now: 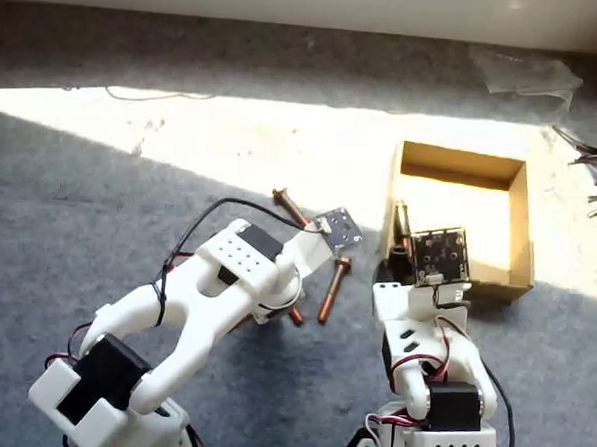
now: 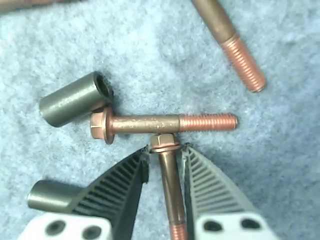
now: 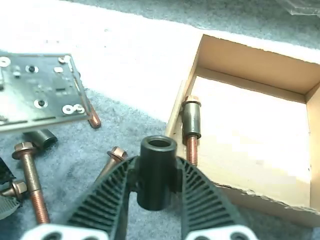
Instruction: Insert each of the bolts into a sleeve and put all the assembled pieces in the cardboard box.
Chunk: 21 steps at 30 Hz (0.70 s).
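My left gripper [image 2: 166, 150] is mostly shut and low over the grey carpet, one finger on each side of a copper bolt [image 2: 170, 185] whose hex head lies just past the fingertips. A second bolt [image 2: 160, 123] lies crosswise in front of it, beside a dark sleeve [image 2: 75, 98]. My right gripper [image 3: 156, 172] is shut on an upright dark sleeve [image 3: 157, 165], close to the near left corner of the cardboard box [image 1: 518, 230]. A bolt fitted in a sleeve [image 3: 191, 120] leans on the box's left wall inside. In the high view the left arm [image 1: 246, 266] stands left of the box.
Loose bolts [image 1: 289, 205] [image 1: 333, 285] lie on the carpet between the arms, with another sleeve [image 2: 50, 195] by my left finger. A plastic bag [image 1: 522, 70] and some cables [image 1: 591, 179] sit at the far right. The carpet to the left is open.
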### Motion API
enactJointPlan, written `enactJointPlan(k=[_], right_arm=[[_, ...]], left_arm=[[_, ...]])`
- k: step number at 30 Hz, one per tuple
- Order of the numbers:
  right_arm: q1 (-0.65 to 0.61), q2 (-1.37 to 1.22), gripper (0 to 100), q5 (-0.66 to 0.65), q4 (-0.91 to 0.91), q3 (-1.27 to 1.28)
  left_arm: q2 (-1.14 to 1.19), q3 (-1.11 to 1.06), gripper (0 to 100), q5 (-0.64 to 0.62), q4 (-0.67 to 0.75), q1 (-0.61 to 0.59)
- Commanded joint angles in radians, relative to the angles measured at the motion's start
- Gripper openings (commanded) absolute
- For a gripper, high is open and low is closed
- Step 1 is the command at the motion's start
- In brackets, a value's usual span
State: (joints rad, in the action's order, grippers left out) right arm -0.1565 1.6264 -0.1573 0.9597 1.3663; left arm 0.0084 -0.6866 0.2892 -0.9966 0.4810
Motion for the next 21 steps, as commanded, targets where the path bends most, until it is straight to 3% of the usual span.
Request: enactJointPlan(k=[1, 8, 17, 21], right_arm=[[0.010, 0.010, 2.2, 0.002, -0.030, -0.007], [0.012, 0.010, 2.2, 0.002, -0.031, -0.007], [0.012, 0.010, 2.2, 0.002, -0.031, -0.007], [0.012, 0.010, 2.2, 0.002, -0.031, -0.007]], left_arm=[[0.007, 0.005, 8, -0.011, -0.002, -0.007], [-0.166, -0.042, 8, -0.012, -0.043, -0.016], [-0.191, -0.056, 8, -0.066, -0.068, -0.016], [-0.191, -0.059, 12, -0.084, -0.078, -0.016]])
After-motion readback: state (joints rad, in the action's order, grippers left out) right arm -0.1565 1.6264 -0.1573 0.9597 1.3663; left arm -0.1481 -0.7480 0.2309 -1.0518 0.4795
